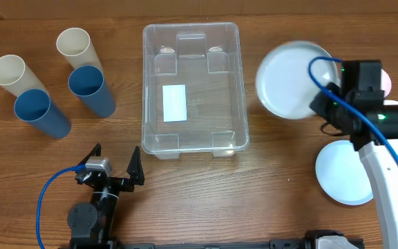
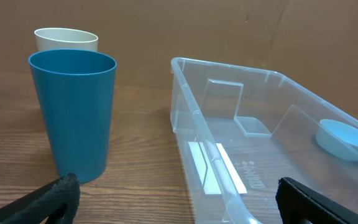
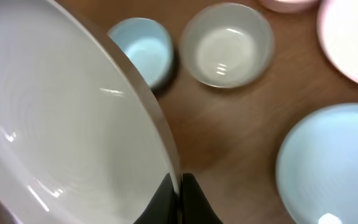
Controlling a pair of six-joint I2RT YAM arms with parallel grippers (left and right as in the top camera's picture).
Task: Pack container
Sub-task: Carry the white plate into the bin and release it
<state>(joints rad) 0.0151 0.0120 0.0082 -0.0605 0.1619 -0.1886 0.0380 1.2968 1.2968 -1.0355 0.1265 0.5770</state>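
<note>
The clear container (image 1: 237, 90) with a white label on its base sits at the table's middle and holds nothing; in the left wrist view (image 2: 194, 115) it lies just ahead on the right. My right gripper (image 1: 325, 105) is shut on the rim of a white plate (image 1: 289, 79) and holds it tilted above the table, to the right of the container. In the right wrist view the fingers (image 3: 179, 193) pinch the plate's edge (image 3: 55, 124). My left gripper (image 1: 115, 166) is open and empty near the front edge, left of the container.
Two blue cups (image 1: 88, 88) (image 1: 39, 112) and two cream cups (image 1: 74, 45) (image 1: 11, 72) stand at the left. A light blue plate (image 1: 343, 173) and a pink plate (image 1: 387, 81) lie at the right. Under the held plate are a blue bowl (image 3: 143, 48) and a white bowl (image 3: 227, 45).
</note>
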